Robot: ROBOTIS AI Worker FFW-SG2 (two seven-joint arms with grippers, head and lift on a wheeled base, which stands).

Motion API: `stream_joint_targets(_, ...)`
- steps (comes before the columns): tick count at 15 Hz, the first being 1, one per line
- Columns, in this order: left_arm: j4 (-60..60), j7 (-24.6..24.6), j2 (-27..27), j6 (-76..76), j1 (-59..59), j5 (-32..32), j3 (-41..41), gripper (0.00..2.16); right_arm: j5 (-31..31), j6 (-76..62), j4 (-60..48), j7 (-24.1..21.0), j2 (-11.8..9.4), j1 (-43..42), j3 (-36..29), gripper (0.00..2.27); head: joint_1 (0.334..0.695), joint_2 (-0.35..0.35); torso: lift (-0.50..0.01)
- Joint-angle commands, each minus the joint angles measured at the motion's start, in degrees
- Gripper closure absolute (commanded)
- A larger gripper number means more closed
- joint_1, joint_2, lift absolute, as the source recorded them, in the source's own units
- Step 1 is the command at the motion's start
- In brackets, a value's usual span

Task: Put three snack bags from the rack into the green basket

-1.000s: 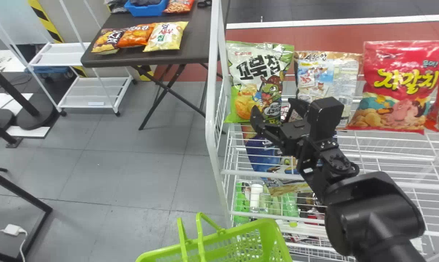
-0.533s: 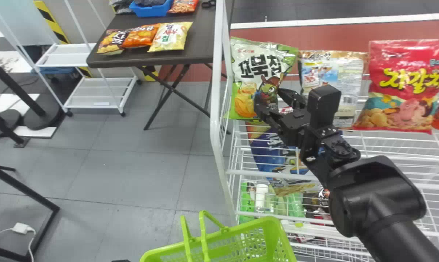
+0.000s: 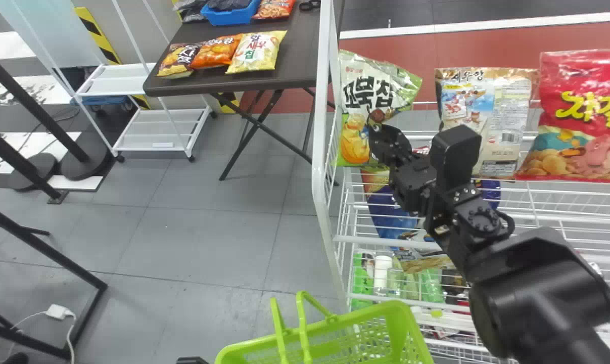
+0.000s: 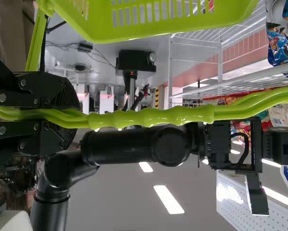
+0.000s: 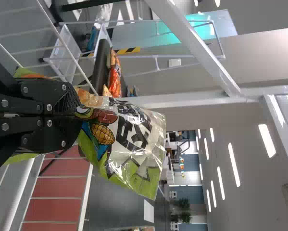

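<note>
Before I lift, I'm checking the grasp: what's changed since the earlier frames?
The right gripper, open before, has closed on the green-and-white bag; the bag is creased, its top right corner dipped. The head view's scene has slid right. The beige-and-blue bag and red bag remain on the rack, the green basket nearby.

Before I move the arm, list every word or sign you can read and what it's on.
"꼬북칩": green-and-white snack bag in the right gripper.
"자갈치": red snack bag on the rack.
"새우깡", smaller, less sure: brown-and-blue snack bag between them.
Too small to read surely: the other print on these three, and the lettering on the front row of bags on the dark table.
</note>
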Motion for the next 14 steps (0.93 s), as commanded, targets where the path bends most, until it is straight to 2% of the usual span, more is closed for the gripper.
stream_joint_targets(1, 0.08, 0.24, 0.09, 0.18, -0.49, 0.05, 0.06, 2.15, 3.48, 3.67, -8.39, -0.47, 0.14, 6.22, -1.89, 2.25, 0.695, 0.249, 0.0)
stream_joint_targets(4, 0.35, 0.24, 0.09, 1.76, -2.87, -0.04, 1.21, 2.15, 3.75, 5.43, -22.18, 0.14, 0.14, 16.51, -5.49, 2.25, 0.695, 0.226, 0.0)
stream_joint_targets(7, 0.26, -0.2, 0.09, 1.93, -5.33, 0.32, 2.17, 2.15, -0.47, 9.47, -36.42, 0.85, -3.87, 27.84, -10.33, 2.25, 0.695, 0.179, 0.0)
stream_joint_targets(9, 0.26, 0.15, 0.0, 2.46, -6.73, 0.23, 2.08, 2.15, -0.82, 15.1, -45.21, 1.64, -4.31, 35.58, -13.66, 2.25, 0.695, 0.136, 0.0)
stream_joint_targets(12, 0.26, 0.42, 0.0, 3.87, -8.05, 0.05, 1.73, 2.15, -6.36, 19.49, -53.21, 7.09, -4.31, 45.16, -19.2, 2.25, 0.695, 0.059, 0.0)
stream_joint_targets(14, 0.44, 0.68, 0.0, 3.87, -8.75, -0.04, 1.56, 2.15, -10.67, 26.7, -58.04, 10.43, -4.31, 49.64, -22.19, 2.25, 0.695, 0.035, 0.0)
